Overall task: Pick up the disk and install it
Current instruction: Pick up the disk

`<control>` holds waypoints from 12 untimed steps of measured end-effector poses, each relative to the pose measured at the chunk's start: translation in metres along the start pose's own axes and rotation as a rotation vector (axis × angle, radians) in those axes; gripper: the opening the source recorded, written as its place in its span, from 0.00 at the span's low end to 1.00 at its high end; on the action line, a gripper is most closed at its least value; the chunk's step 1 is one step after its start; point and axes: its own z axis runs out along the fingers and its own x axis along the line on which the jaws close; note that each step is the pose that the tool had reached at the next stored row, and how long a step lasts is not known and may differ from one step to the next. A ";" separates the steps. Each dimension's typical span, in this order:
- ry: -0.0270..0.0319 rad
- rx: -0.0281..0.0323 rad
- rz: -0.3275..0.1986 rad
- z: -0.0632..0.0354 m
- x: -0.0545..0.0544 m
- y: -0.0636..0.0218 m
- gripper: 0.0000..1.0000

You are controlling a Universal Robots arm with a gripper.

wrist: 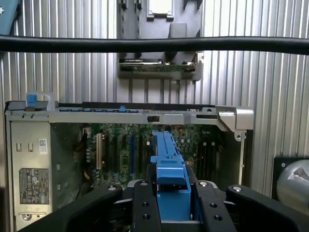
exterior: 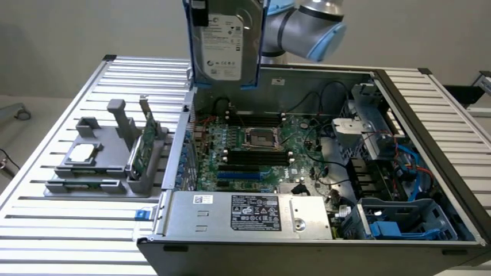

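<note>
Between the black fingers (wrist: 145, 208) of the gripper (wrist: 176, 198), the disk (wrist: 170, 181) sits clamped edge-on in the wrist view, with one finger pressed against each side of its blue rail. The gripper is clenched on the disk.

In the exterior view the disk (exterior: 224, 43) hangs upright in the air with its white label facing the camera and a blue rail down each long side. It is above the open computer case (exterior: 307, 244) and touches nothing below it.

Well off to the exterior view's left of the gripper, and lower, a grey fixture (exterior: 96, 187) stands on the slatted table (exterior: 46, 218). A small square chip (exterior: 84, 152) lies flat on the fixture, and a green circuit card (exterior: 146, 144) stands on edge in it.

Below the gripper the case lies open, showing the motherboard (exterior: 253, 144) with its silver socket. A power supply (exterior: 245, 213) with a printed label lies along the near wall.

Just to the exterior view's right of the held disk is the arm (exterior: 311, 26), grey with a pale blue cap.

Lower and farther to the exterior view's right, a blue drive cage (exterior: 406, 221) sits in the near corner of the case.

In the wrist view a black cable (wrist: 154, 44) crosses the picture over the fixture (wrist: 159, 29) beyond the case.
</note>
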 end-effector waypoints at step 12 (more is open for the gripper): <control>-0.0009 -0.0018 0.000 -0.0009 0.040 -0.0230 0.33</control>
